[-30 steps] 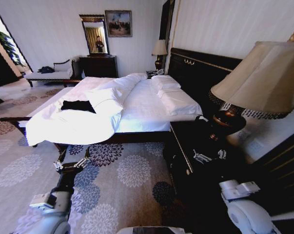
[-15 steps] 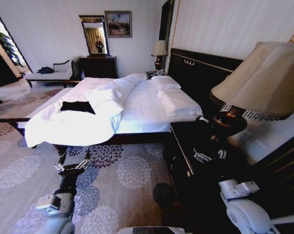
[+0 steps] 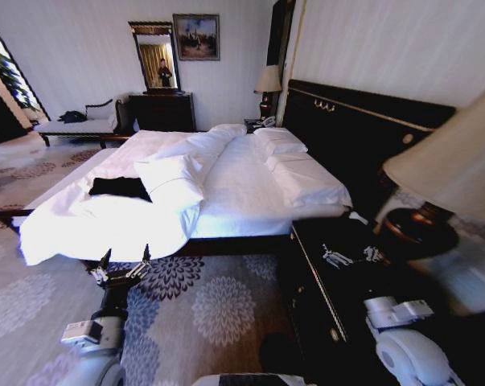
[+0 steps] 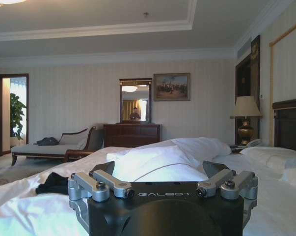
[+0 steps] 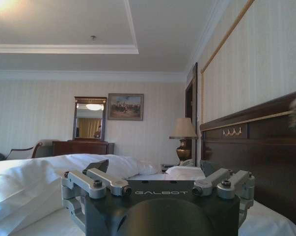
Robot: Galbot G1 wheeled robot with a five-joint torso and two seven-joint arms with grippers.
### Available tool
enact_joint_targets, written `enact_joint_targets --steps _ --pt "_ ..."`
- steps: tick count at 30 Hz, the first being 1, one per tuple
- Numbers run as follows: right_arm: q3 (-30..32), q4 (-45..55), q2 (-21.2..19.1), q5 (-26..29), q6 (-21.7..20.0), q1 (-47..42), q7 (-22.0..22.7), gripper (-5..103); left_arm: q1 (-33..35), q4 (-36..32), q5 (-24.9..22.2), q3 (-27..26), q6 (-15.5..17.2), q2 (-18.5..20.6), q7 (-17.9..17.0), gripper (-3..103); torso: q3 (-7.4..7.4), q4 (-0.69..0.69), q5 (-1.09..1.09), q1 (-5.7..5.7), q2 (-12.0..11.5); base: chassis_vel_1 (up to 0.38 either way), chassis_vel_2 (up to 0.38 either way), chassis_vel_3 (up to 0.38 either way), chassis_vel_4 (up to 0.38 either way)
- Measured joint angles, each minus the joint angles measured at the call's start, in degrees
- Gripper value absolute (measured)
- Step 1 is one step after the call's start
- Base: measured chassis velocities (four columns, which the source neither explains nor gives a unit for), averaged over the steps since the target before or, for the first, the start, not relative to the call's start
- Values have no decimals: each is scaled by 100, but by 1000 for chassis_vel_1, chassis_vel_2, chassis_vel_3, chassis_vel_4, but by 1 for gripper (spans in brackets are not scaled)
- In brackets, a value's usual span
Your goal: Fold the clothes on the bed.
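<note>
Head view: large double bed [image 3: 242, 189] with white sheets, dark wooden frame and tall dark headboard runs from near-left to far-right across a floral-patterned carpet [image 3: 210, 301]. Black short-sleeved T-shirt [image 3: 119, 187] lies crumpled on the bed's left part, on top of the folded-back white duvet [image 3: 105, 225] that drapes over the near-left edge; no lettering readable from here. White pillows [image 3: 294, 165] sit at the headboard end, right. Left gripper [image 3: 118, 268] hangs low over the carpet, just short of the duvet's hanging edge, fingers spread apart, nothing between them. Right arm rests low at near right, beside a dark wooden nightstand [image 3: 339, 281] carrying a brass-based lamp with beige shade [image 3: 447, 181]. Left wrist view: same gripper's fingers [image 4: 111, 167] stand wide, shirt visible beyond as a dark heap. Right wrist view: right gripper [image 5: 157, 167] also spread, empty, facing along the bed beside the headboard.
</note>
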Motion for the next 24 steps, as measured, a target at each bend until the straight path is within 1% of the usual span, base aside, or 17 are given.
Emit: enact_joint_targets --steps 3,6,7,10,12,15,19,21,24 --pt "4 -3 40 1 13 2 7 100 19 3 -2 -1 -22 -17 0 100 1 -1 -2 4 -2 -371 367 368 -373" --pt "-10 -20 93 -7 16 12 8 100 40 9 5 -2 -44 -18 0 100 0 -1 2 1 -1 -379 377 367 -376" --pt "-31 -23 134 -34 17 12 8 100 38 10 6 -11 -54 -18 1 100 -1 0 -1 0 0 -381 328 368 -371" --pt "-97 -42 252 -105 22 4 8 100 -1 36 -15 -23 -56 -20 0 100 1 -1 -2 2 -1 -240 272 249 -253" --pt "-134 -57 335 -126 34 10 6 100 -11 54 -28 -25 -52 -23 -4 100 0 -2 2 1 -1 -225 269 223 -261" --pt "-142 -57 372 -131 56 14 -5 100 -8 59 -32 -35 -46 -16 -5 100 -1 -2 -2 -2 1 -311 283 275 -284" --pt "-150 -52 401 -119 115 42 -18 100 -7 67 -38 -63 -43 8 -5 100 1 0 -2 3 -1 -202 246 239 -178" --pt "-199 -77 533 -115 168 93 -54 100 -8 92 -35 -74 -37 22 -6 100 2 0 0 7 -2 -126 122 125 -76" --pt "-239 -92 627 -149 182 105 -76 100 -30 114 -16 -43 -25 4 -7 100 2 -3 -1 6 -2 -57 53 35 -34"
